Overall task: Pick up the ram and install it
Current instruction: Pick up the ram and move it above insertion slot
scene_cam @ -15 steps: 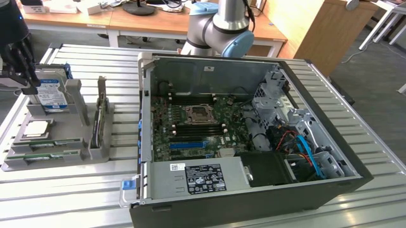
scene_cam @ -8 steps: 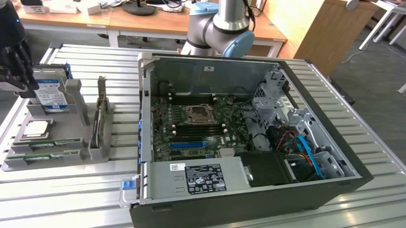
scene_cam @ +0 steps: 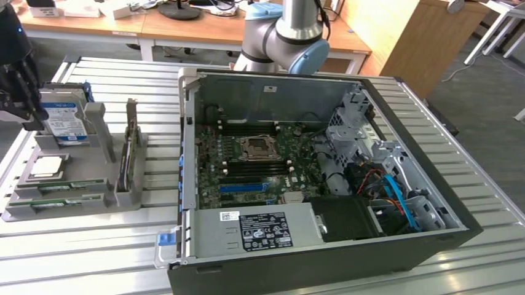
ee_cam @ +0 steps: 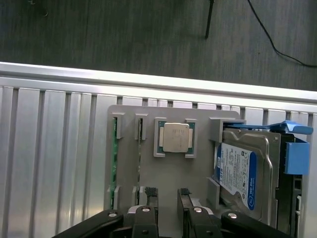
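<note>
We hold our gripper over the grey tray, fingers narrowly parted and empty. The ram stands on edge off to their side, its twin nearer.

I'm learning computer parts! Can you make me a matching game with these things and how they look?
Things:
1 ram stick
2 CPU chip
3 hard drive
4 computer case

Looks:
A silver square
B black box, open on top
C thin and green
D blue and white label

Pairs: 1-C, 2-A, 3-D, 4-B
</note>
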### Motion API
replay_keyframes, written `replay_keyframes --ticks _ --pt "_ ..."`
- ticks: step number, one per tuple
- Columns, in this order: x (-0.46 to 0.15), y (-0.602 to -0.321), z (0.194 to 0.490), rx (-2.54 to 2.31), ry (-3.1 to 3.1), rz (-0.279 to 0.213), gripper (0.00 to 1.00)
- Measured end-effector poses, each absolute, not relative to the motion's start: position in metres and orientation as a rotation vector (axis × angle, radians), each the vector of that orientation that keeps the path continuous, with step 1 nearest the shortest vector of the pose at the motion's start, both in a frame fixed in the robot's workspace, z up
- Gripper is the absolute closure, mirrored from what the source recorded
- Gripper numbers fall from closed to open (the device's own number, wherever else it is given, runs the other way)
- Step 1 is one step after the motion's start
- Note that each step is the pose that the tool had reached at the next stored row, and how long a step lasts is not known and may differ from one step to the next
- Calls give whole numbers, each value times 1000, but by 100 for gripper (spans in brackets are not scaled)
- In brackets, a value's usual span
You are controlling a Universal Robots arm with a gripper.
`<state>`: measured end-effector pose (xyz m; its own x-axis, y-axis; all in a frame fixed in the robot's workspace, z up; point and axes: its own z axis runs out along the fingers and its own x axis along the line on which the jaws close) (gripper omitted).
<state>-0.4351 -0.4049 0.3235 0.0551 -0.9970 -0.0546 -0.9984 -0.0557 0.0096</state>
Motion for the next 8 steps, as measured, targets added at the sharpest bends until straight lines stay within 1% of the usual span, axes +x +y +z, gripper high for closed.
replay_keyframes --ticks 8 --pt "-435 -415 323 -2228 2170 72 70"
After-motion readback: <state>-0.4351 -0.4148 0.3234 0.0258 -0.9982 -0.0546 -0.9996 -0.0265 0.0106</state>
